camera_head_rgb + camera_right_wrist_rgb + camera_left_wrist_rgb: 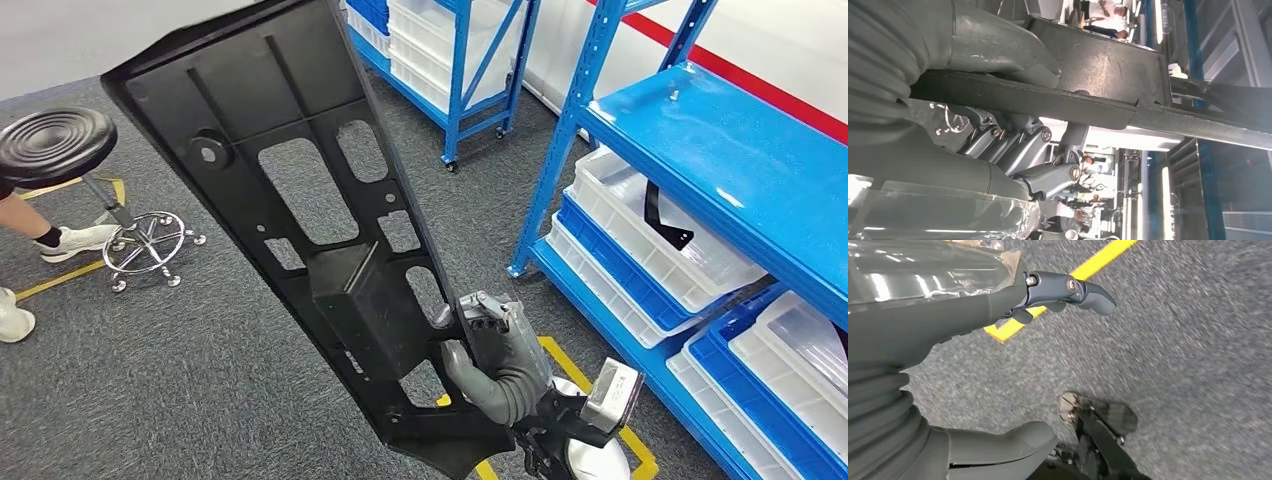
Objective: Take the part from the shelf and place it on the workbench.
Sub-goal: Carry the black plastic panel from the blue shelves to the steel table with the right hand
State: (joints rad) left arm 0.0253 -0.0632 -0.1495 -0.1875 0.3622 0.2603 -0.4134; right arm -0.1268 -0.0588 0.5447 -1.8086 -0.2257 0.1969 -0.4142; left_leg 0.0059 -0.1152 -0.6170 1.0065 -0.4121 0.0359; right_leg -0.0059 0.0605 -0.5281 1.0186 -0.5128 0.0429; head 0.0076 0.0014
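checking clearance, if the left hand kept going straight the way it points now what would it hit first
Probably the grey carpet floor: the left hand hangs open, pointing down at it, with nothing between. Depth is unclear.

From my seat the part (300,210) looks like black moulded plastic, matt with a faint sheen along its ribs; up close in the right wrist view its edge (1048,97) shows a fine pebbled grain. My right hand (495,360) gripping it is dull grey plastic with small bright metal screws. The left hand (998,305) has the same matt grey shell, a ribbed rubbery cover and a crinkled clear film near the wrist. The floor (200,370) is rough grey carpet with glossy yellow tape. The shelf (720,150) is glossy blue painted metal; its bins (660,235) are smooth translucent white plastic. The stool (55,145) has a matt black ridged seat on shiny chrome.
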